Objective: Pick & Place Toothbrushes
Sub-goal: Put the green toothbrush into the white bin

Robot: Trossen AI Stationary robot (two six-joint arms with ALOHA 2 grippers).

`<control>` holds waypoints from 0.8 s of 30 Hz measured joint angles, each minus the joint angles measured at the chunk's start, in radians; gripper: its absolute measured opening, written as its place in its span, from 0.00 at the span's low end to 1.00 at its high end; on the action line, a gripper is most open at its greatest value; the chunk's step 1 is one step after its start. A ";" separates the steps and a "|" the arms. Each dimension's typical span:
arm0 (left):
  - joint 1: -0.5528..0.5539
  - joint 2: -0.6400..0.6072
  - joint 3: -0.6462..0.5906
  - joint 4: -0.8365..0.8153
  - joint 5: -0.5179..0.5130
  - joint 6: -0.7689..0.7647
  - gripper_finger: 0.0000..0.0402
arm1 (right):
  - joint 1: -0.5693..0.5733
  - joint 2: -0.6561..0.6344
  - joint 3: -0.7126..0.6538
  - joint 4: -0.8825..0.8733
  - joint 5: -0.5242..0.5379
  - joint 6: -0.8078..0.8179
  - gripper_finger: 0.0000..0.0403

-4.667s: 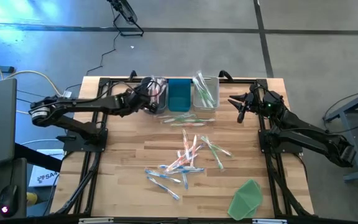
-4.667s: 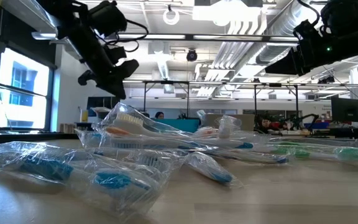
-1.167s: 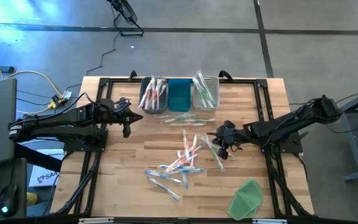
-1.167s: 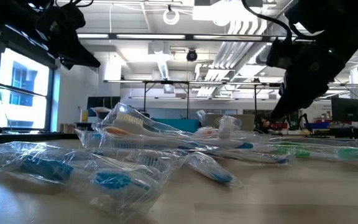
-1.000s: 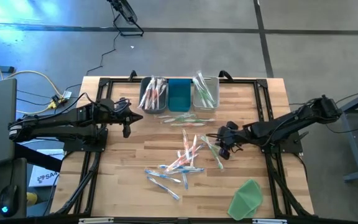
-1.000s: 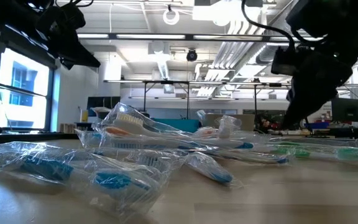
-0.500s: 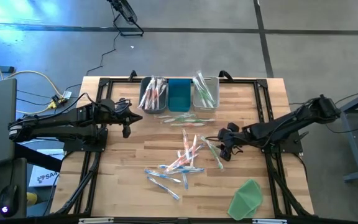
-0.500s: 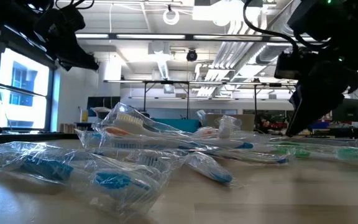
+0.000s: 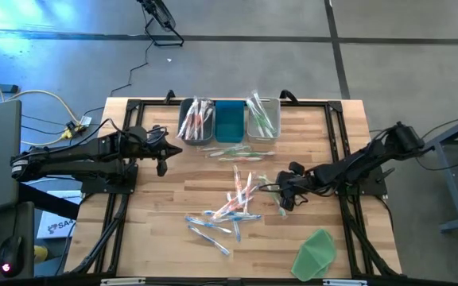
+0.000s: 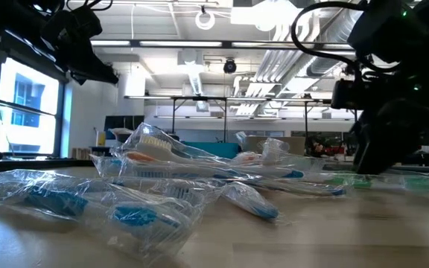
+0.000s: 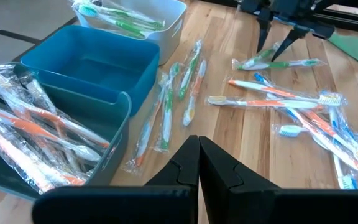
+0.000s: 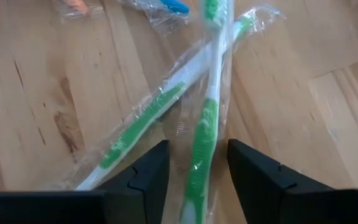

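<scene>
Surface (image 9: 173, 199): wooden, three bins at its far edge. Left hand (image 9: 162, 151) waits near the pink-brush bin (image 9: 196, 121), fingers pressed together, empty. Right hand (image 12: 196, 171) is low over two crossed green toothbrushes (image 12: 205, 118) right of the loose pile (image 9: 233, 208), fingers spread astride one wrapped handle, not yet pinching.

Risk, as judged: the two brushes overlap, so closing here may snag both wrappers, or the slick film may let the handle slide out on lifting.
</scene>
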 joint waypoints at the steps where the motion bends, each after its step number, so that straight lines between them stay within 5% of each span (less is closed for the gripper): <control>1: 0.000 0.000 0.000 0.000 0.000 0.000 0.00 | 0.000 -0.002 0.000 0.002 0.002 0.000 0.36; 16: 0.000 0.000 0.000 0.000 0.005 0.000 0.00 | -0.002 -0.013 -0.003 0.005 -0.008 -0.004 0.05; 24: 0.000 0.000 0.000 0.000 0.005 0.000 0.00 | -0.002 -0.031 -0.003 -0.003 -0.028 0.015 0.03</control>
